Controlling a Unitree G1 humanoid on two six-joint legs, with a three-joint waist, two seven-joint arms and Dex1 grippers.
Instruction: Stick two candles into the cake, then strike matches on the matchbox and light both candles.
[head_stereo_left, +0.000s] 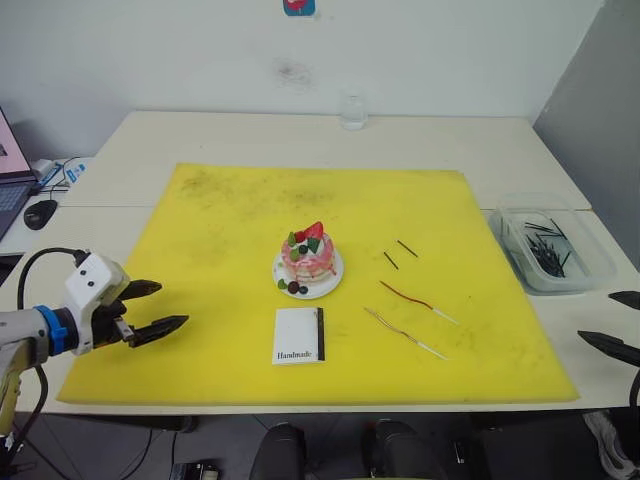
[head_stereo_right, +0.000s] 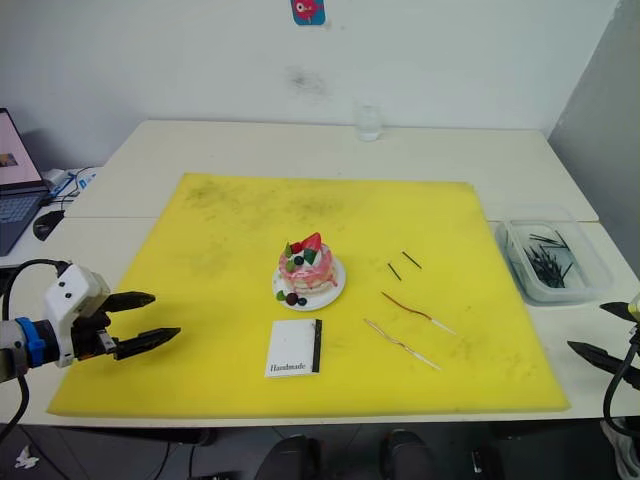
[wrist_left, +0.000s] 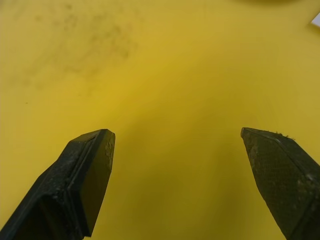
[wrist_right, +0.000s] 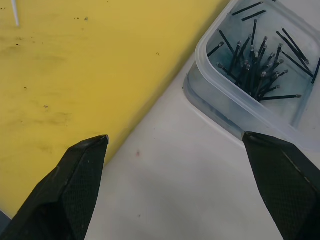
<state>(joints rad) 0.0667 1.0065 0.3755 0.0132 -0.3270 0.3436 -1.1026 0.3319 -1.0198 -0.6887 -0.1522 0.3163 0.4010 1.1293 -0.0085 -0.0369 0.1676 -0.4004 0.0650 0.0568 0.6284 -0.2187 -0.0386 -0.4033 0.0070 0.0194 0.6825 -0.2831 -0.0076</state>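
From the left eye view, we see a small round pink cake (head_stereo_left: 307, 256), topped with a red strawberry and green and dark berries, sitting on a small white plate (head_stereo_left: 330, 281) near the middle of a yellow foam mat (head_stereo_left: 220, 260) on a pale table (head_stereo_left: 160, 140). Just in front of the plate lies a flat white matchbox (head_stereo_left: 298, 335) printed "Handmade", its black strip on the side facing our right. To the cake's right, two short dark matches (head_stereo_left: 399, 254) lie side by side; nearer us, a thin wavy red candle (head_stereo_left: 415, 301) and a pale gold candle (head_stereo_left: 403, 333) rest flat on the mat, apart from the cake. A clear plastic tub (head_stereo_left: 592, 262) of dark matches stands off the mat's right edge, and a clear glass (head_stereo_left: 352, 112) sits at the table's far side.

Our left gripper (head_stereo_left: 158, 307) hovers at the mat's near left corner, black fingers parted and holding nothing. Our right gripper (head_stereo_left: 618, 322) hangs off the mat's right edge, near the tub, fingers likewise spread and empty.

The right eye view repeats the scene, with a laptop (head_stereo_right: 15, 180) at far left.

In the left wrist view, wide-set fingers (wrist_left: 80, 175) frame bare yellow mat.

In the right wrist view, spread fingers (wrist_right: 75, 185) straddle the mat's edge, table and tub.
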